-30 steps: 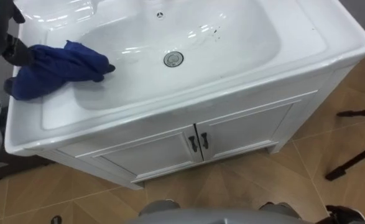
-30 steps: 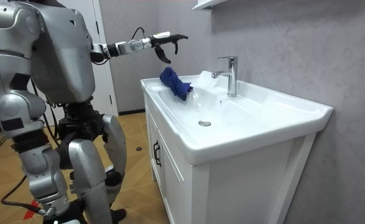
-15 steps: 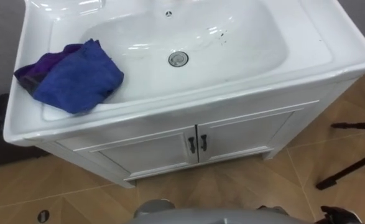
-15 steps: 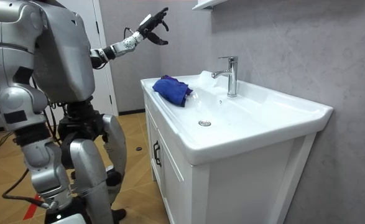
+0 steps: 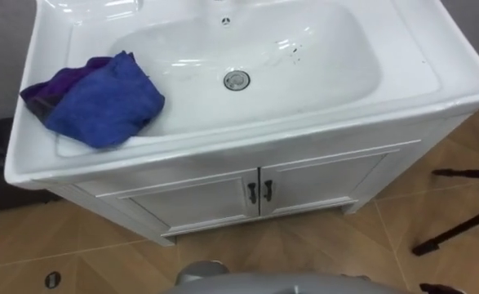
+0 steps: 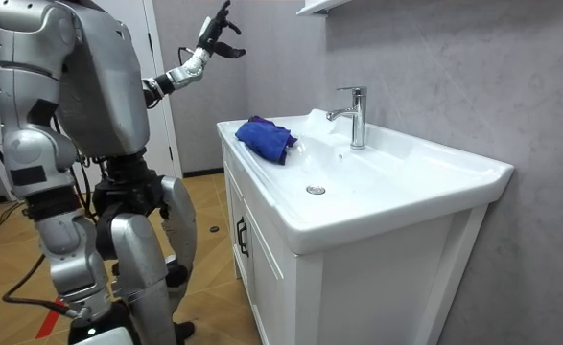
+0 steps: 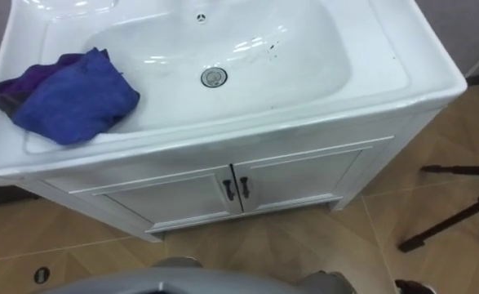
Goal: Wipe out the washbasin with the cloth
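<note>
– White glossy ceramic basin (image 5: 329,57): where does it sit, how does it look?
– Rectangular, set on a white vanity cabinet (image 5: 321,175) with 2 doors and 2 dark handles (image 5: 259,192). Round metal drain (image 5: 237,80) in the middle of the bowl. Surface shiny with light glare, and a few tiny dark specks right of the drain.
– Cloth?
– Crumpled blue cloth (image 5: 100,102) with a purple fold showing at its far left. It lies on the basin's left end, partly on the rim and partly over the bowl's slope. Nothing holds it.
– Tap?
– Chrome faucet (image 6: 356,115) upright at the back edge, by the grey wall.
– Left hand?
– Left hand (image 6: 216,27) is up high, above and well apart from the basin, over by the door. Fingers loosely spread, empty.
– Right hand?
– Right hand (image 6: 97,333) is low at the robot's side, at the room view's bottom edge. Can't tell its state.
– Robot?
– Standing in front of the cabinet on wood-look floor tiles (image 5: 304,245). Dark tripod legs (image 5: 459,220) on the floor to its right.
</note>
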